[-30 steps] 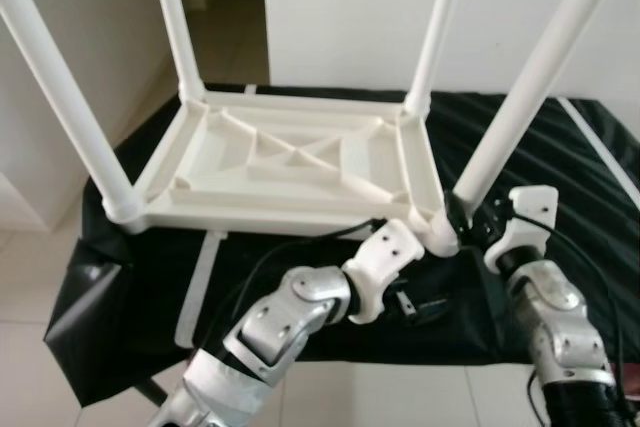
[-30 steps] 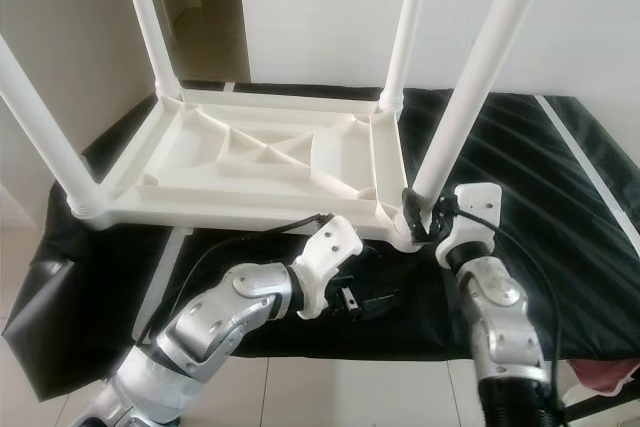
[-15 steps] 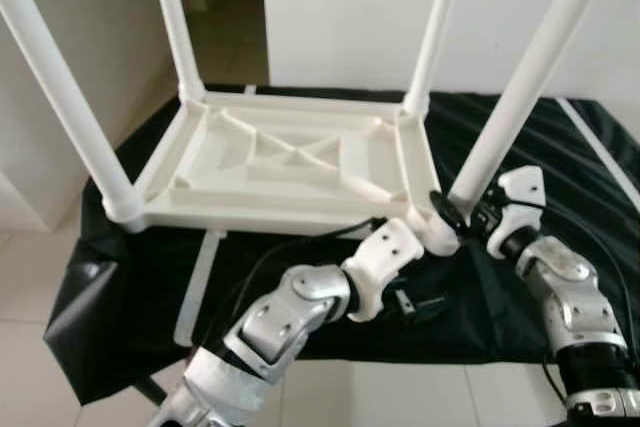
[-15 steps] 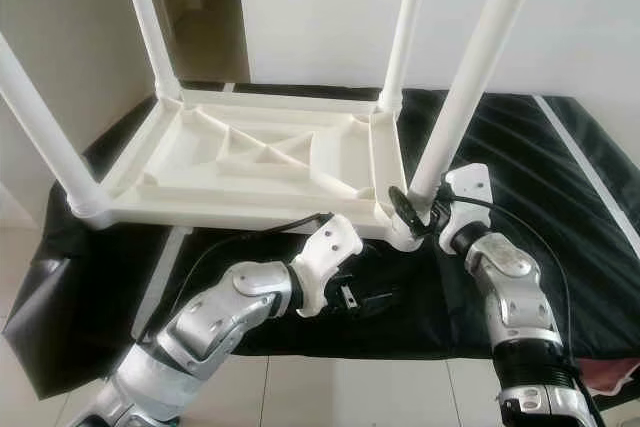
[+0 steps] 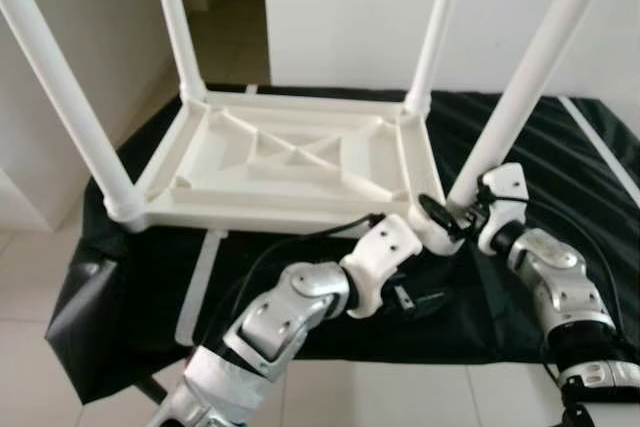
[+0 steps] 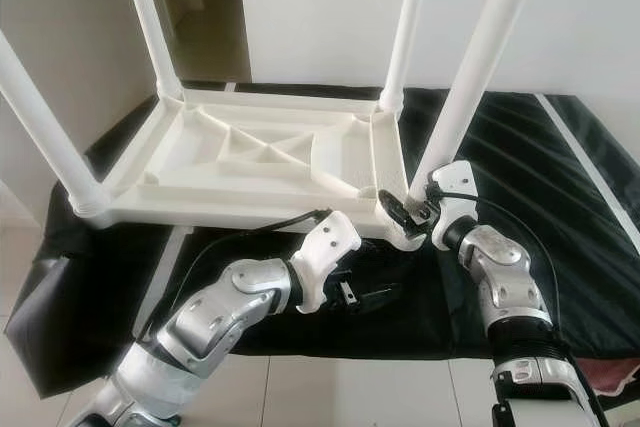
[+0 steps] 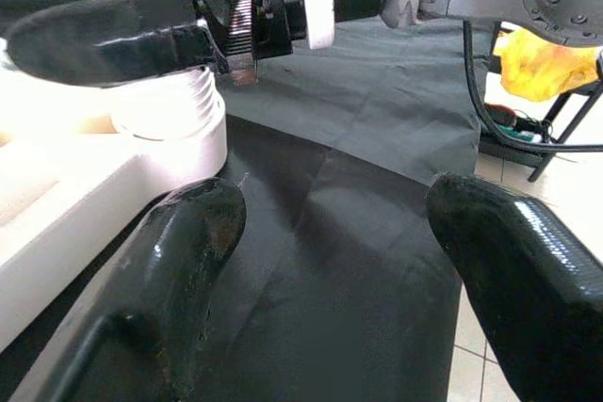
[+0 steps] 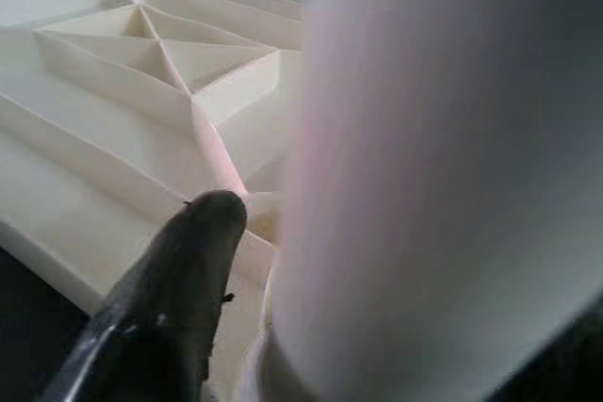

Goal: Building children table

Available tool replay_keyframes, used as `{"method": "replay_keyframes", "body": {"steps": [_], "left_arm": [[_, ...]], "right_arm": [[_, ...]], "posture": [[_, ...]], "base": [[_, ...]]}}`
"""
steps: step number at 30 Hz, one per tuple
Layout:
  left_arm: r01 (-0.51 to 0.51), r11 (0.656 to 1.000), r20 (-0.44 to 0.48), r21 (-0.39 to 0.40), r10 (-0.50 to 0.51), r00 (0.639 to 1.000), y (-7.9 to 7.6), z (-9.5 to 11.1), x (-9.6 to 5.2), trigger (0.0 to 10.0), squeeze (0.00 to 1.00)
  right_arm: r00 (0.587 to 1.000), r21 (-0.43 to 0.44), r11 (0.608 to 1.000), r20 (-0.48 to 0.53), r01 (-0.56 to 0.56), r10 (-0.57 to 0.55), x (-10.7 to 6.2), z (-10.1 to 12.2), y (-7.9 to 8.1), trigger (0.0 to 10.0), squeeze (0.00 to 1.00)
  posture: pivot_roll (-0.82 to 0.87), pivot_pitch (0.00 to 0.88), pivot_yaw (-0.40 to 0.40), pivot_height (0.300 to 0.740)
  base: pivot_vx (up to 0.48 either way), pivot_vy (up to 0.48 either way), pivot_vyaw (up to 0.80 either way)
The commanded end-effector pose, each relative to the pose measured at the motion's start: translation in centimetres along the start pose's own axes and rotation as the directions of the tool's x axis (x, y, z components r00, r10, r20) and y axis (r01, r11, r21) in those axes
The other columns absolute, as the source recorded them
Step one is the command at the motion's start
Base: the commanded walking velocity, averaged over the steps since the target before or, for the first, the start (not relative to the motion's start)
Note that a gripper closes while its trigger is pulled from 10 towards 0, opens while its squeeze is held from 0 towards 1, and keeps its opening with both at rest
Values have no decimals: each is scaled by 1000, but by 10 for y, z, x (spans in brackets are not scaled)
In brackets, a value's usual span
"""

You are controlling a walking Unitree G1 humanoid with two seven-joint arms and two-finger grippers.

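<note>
A white plastic children's table lies upside down on a surface covered with a black cloth, its ribbed underside facing up and its four white legs pointing upward. The near right leg rises from the corner socket closest to the robot, and the right gripper is at the base of that leg, just above the socket. In the right wrist view one black finger lies on one side of the thick white leg and a dark shape shows at the far edge of it, so the jaws sit around the leg but are not closed on it. The left gripper hangs low, below and just beside the same corner, in front of the table's near edge; its two black fingers stand well apart with nothing between them but black cloth. In the left wrist view the threaded end of the leg enters the socket, and the right gripper's finger lies across the leg just above the thread. Pale floor tiles border the cloth at the left.
</note>
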State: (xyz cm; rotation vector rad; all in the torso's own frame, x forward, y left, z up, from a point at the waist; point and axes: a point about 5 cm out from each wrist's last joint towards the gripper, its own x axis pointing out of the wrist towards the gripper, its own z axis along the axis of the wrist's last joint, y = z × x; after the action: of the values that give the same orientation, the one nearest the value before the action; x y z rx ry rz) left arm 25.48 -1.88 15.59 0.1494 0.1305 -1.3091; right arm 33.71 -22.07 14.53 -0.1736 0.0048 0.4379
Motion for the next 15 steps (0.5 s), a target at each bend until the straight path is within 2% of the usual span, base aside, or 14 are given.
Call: {"method": "replay_keyframes", "body": {"steps": [1,2,4,5,6,7,13,14,15], "left_arm": [[10,1000,-7,13,-10,1000,2,1,0,10000,0],[10,1000,-7,12,-10,1000,3,1,-1,10000,0],[10,1000,-7,12,-10,1000,3,1,-1,10000,0],[10,1000,-7,12,-10,1000,3,1,-1,10000,0],[10,1000,-7,12,-10,1000,3,1,-1,10000,0],[10,1000,-7,12,-10,1000,3,1,-1,10000,0],[9,1000,-7,9,-9,1000,2,1,-1,10000,0],[9,1000,-8,6,-9,1000,2,1,-2,10000,0],[9,1000,-8,6,-9,1000,2,1,-2,10000,0]], "right_arm": [[1000,-9,1000,-28,3,-3,0,-6,-2,4824,0],[999,-3,1000,-43,11,-11,0,-9,-3,3569,0],[999,-3,1000,-43,11,-11,0,-9,-3,3569,0],[998,5,1000,-53,17,-17,0,-12,-4,2706,0],[998,5,1000,-53,17,-17,0,-12,-4,2706,0],[998,13,1000,-57,21,-20,0,-13,-4,0,0],[996,43,998,-78,46,-43,0,-19,-5,0,0],[996,59,997,-74,55,-51,0,-20,-5,3255,0],[996,59,997,-74,55,-51,0,-20,-5,3255,0]], "posture": [[22,0,-25,740],[23,0,-24,740],[23,0,-24,740],[23,0,-24,740],[23,0,-24,740],[24,0,-24,740],[27,0,-25,740],[29,0,-26,740],[29,0,-26,740]], "base": [[0,0,0],[0,0,0],[0,0,0],[0,0,0],[0,0,0],[0,0,0],[0,0,0],[0,0,0],[0,0,0]]}}
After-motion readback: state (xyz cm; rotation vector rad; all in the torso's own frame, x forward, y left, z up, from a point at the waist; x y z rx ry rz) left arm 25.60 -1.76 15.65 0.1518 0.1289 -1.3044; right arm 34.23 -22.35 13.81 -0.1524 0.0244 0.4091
